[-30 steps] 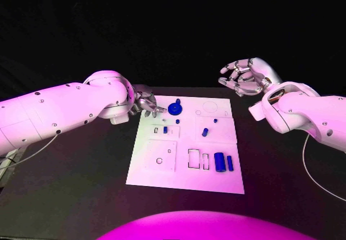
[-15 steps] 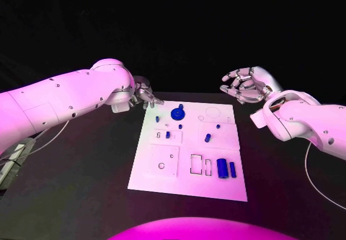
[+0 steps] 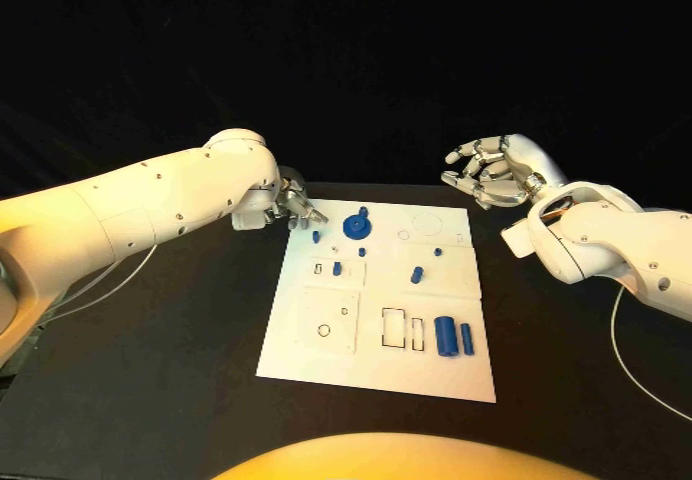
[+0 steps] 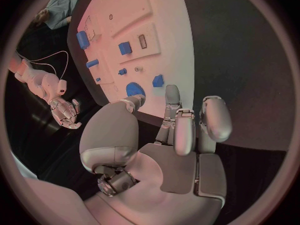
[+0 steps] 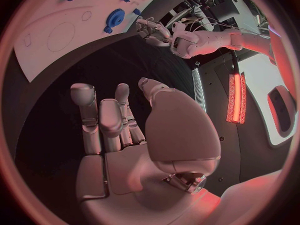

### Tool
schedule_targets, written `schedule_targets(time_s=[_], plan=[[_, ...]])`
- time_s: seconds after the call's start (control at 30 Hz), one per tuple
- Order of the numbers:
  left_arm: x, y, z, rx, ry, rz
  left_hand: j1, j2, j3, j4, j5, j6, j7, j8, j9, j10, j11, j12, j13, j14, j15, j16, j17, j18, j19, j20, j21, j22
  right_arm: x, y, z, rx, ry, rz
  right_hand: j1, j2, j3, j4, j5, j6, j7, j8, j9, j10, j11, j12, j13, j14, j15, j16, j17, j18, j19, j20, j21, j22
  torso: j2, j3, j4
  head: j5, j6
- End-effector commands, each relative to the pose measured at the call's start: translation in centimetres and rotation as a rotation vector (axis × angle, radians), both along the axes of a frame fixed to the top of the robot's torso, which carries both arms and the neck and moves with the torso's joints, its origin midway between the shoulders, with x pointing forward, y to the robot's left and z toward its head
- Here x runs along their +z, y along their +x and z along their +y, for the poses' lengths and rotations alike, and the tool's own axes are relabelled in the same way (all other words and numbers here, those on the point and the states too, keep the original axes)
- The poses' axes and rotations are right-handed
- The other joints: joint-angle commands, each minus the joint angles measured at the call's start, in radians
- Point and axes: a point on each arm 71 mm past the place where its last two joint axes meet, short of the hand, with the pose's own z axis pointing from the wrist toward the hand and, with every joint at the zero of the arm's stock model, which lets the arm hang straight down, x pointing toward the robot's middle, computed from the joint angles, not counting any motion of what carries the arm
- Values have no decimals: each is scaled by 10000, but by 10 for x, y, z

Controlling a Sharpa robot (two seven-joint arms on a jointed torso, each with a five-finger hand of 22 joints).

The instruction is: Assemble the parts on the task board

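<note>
The task board [image 3: 378, 300] lies flat in the middle of the black table [image 3: 159, 360], its long axis running away from the robot, far end tilted slightly toward the robot's right. Nothing lies across the board and only the left hand's fingertips overhang it. Left hand [image 3: 293, 207] sits at the board's far left corner, near the round blue part [image 3: 356, 226], not touching it; in the left wrist view this hand [image 4: 169, 150] holds nothing, fingers extended and loosely apart, some tips above the board inside its edge [image 4: 181, 60]. Right hand [image 3: 490, 172] is raised beyond the board's far right corner, well apart from it, fingers curled part-way in, nothing in them; the right wrist view shows the same hand [image 5: 125, 135] with an empty palm and the board corner [image 5: 56, 40] beyond it. Parts on the board: the round blue part at the far end; a small blue peg [image 3: 415, 274] mid-board, long axis roughly along the board; a small blue piece [image 3: 336, 268] beside a little slot on the left side; two blue bars [image 3: 453, 335] side by side at the near right, long axes along the board, next to rectangular outlines [image 3: 392, 327]. A thin cable [image 3: 101, 285] trails under the left arm. No legible writing or labels on board or parts.
</note>
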Motion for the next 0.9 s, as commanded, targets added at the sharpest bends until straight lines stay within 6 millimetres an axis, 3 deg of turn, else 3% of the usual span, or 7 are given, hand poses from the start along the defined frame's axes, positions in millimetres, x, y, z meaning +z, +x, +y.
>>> schedule_targets(time_s=[0.03, 0.27, 0.57, 0.7, 0.9], plan=[[-4, -1, -3, -386, 114, 385, 97, 42, -52, 8, -5, 27, -14, -62, -20, 45, 45, 3, -12, 779, 62, 44, 1721, 100, 14, 56, 37, 32, 0, -1, 2, 207, -7, 8, -99, 30, -53, -1, -19, 41, -33, 58, 12, 53, -2, 54, -8, 51, 6, -56, 10, 64, 42, -8, -25, 9, 2, 10, -6, 7, -12], [-8, -2, -6, -464, 79, 603, 129, 86, -75, 5, -13, 94, -22, -64, -45, 47, 40, 9, -21, 786, 61, 59, 1742, 99, 22, 58, 46, 47, 0, 0, 3, 222, -4, 6, -86, 44, -56, -3, -1, 38, -36, 61, 13, 53, -5, 61, -15, 59, 3, -47, 28, 65, 47, -10, -32, 8, -14, 4, 20, -7, -35], [-9, -3, -8, -493, 62, 682, 286, 185, -151, -6, -14, 337, -61, -28, -99, 77, 9, 37, -49, 803, 37, 94, 1790, 88, 54, 59, 88, 114, -1, 0, 4, 235, -5, 12, -82, 48, -56, -4, 5, 37, -36, 61, 13, 53, -6, 63, -17, 58, 2, -53, 22, 68, 42, -10, -47, -1, -16, 11, 10, -1, -35], [-9, -2, -8, -413, 13, 628, 562, 437, -118, -26, 7, 519, -104, 35, -133, 102, -31, 57, -82, 810, 5, 109, 1808, 82, 75, 40, 114, 157, -1, 0, 4, 244, -3, 18, -82, 48, -56, -4, 5, 37, -36, 61, 13, 53, -6, 63, -17, 58, 2, -53, 22, 68, 42, -10, -47, -1, -11, 16, 5, 5, -48], [-9, -2, -9, -392, -67, 621, 971, 547, -84, -66, 7, 577, -121, 74, -167, 105, -50, 65, -121, 817, -14, 124, 1828, 76, 87, 27, 133, 190, -1, 0, 5, 250, -2, 19, -69, 66, -54, -4, 29, 37, -37, 65, 13, 51, -7, 67, -24, 59, 1, -58, 22, 67, 48, -12, -47, 2, -7, 11, 8, -10, -66]])
